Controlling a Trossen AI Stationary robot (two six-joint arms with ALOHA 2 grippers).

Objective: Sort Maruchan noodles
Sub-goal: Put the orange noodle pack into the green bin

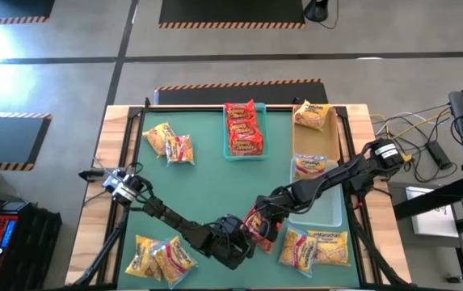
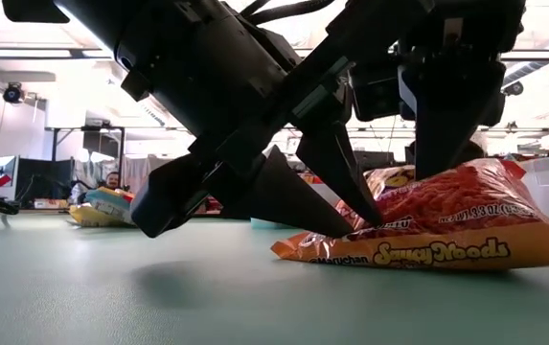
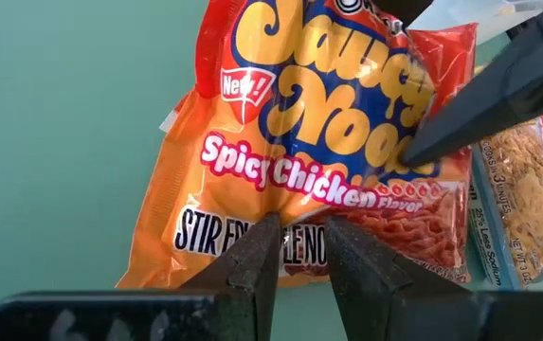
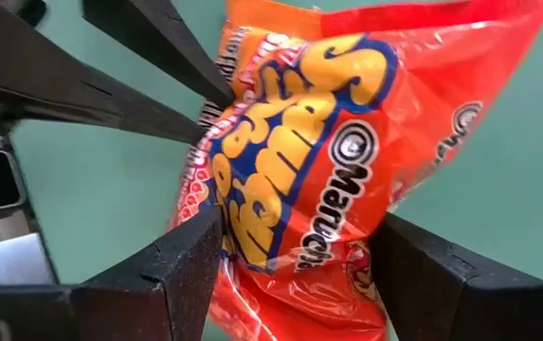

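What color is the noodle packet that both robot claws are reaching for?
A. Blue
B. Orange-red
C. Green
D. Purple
B: the noodle packet is orange-red with yellow letters, lying on the green table, with the left gripper at one edge of it and the right gripper spread open on either side of it.

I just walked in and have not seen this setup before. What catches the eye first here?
Both pincers meet on one red-orange Saucy Noods packet at the near middle of the green table. The left pincer pinches its edge; the right pincer straddles it with fingers wide. Behind, a teal tray holds stacked red packets.
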